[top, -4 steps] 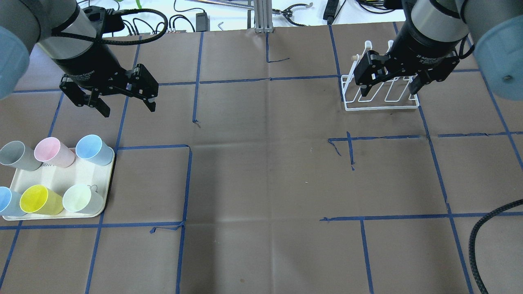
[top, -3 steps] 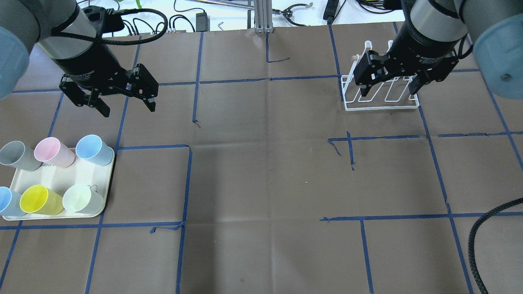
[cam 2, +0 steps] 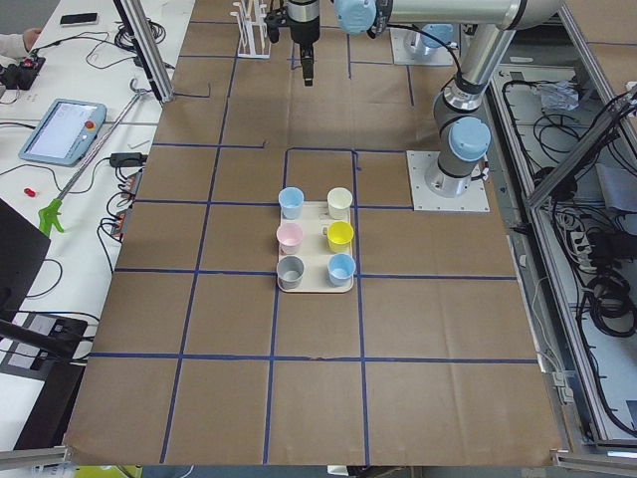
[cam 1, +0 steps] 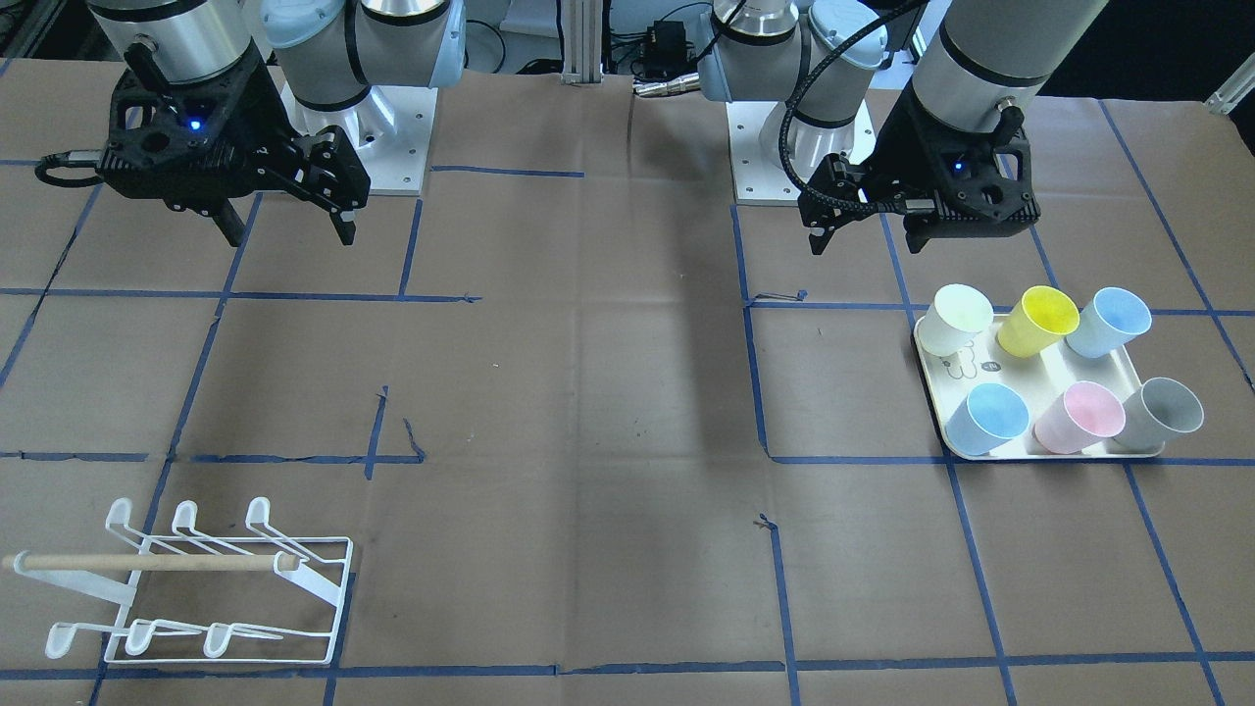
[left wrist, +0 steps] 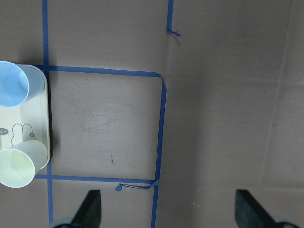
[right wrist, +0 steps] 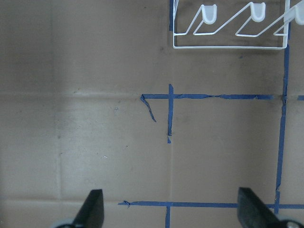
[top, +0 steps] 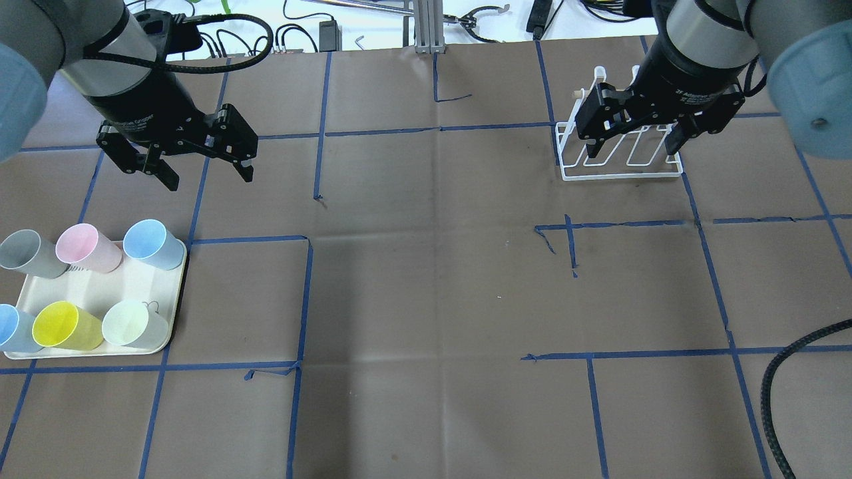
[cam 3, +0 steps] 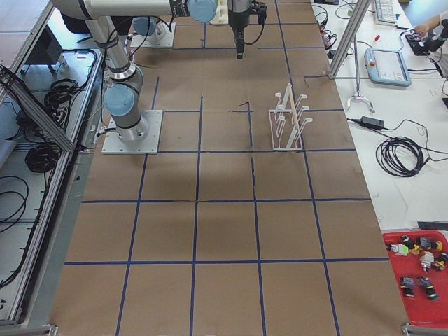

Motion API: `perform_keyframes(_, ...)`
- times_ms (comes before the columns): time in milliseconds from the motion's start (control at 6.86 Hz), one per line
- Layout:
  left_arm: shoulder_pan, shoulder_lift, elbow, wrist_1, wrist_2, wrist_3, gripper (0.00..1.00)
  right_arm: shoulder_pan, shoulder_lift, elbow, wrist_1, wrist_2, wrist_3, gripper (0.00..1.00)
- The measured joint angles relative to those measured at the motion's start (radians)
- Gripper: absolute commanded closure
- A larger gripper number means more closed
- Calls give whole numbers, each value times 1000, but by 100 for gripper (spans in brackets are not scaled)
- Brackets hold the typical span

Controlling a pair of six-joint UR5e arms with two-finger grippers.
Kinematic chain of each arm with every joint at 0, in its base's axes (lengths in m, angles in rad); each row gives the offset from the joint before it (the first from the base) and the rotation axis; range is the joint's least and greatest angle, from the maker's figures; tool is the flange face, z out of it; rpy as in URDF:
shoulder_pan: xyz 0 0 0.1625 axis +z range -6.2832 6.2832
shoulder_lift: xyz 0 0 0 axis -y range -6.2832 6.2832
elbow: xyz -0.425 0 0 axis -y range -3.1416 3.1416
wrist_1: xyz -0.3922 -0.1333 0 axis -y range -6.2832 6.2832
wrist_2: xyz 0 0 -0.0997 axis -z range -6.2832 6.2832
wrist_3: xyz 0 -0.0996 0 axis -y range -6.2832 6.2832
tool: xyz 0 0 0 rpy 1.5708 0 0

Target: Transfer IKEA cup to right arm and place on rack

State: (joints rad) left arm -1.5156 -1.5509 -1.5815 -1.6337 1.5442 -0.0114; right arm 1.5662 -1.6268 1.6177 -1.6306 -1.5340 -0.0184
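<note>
Several plastic cups stand on a cream tray point(top: 100, 293) at the near left: grey point(top: 26, 253), pink point(top: 83, 246), blue point(top: 150, 243), yellow point(top: 63, 326), pale green point(top: 130, 324) and a second blue at the frame edge. My left gripper point(top: 210, 176) is open and empty, hovering beyond the tray; its wrist view shows the tray edge point(left wrist: 28, 118) with two cups. The white wire rack point(top: 619, 176) with a wooden dowel point(cam 1: 147, 562) stands at the far right. My right gripper point(top: 632, 152) is open and empty on the near side of the rack point(right wrist: 223, 47).
Brown paper with blue tape lines covers the table point(top: 432, 266). A black cable point(top: 785, 372) loops in at the near right. Cables and tools lie beyond the far edge. An operator desk runs along the table's far side in the side views.
My right gripper has not visibly moved. My left gripper and the cups have not visibly moved.
</note>
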Motion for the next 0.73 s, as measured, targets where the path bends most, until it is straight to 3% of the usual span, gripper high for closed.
perform_keyframes(728, 4, 7, -7, 0, -1, 13, 0, 0, 2, 2, 0, 0, -1, 0)
